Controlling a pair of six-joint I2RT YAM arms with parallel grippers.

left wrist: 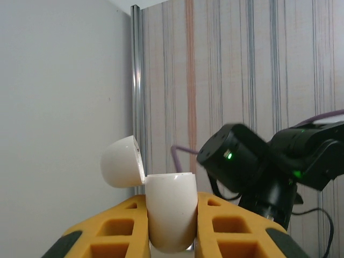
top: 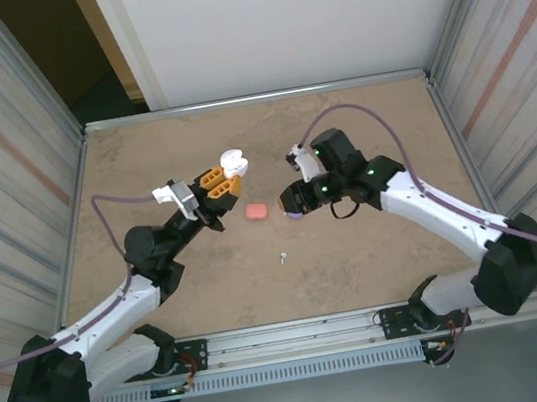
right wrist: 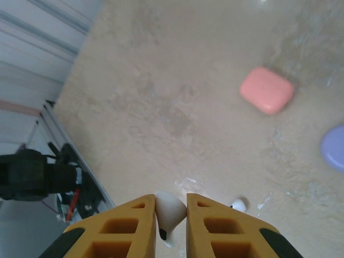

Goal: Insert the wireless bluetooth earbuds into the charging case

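My left pincer [top: 217,180] pinches the open white case [left wrist: 169,207] and my right pincer [right wrist: 171,221] a white earbud [right wrist: 170,207]; next I must align and seat it.

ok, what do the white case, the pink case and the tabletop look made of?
white case: probably hard plastic, semi-gloss; smooth shell with a soft sheen, lid hinged open.
pink case: plastic, perhaps silicone-coated, matte; even colour, no sharp highlight.
tabletop: stone-look laminate or board, cannot tell which; beige mottled pattern, faint glare.
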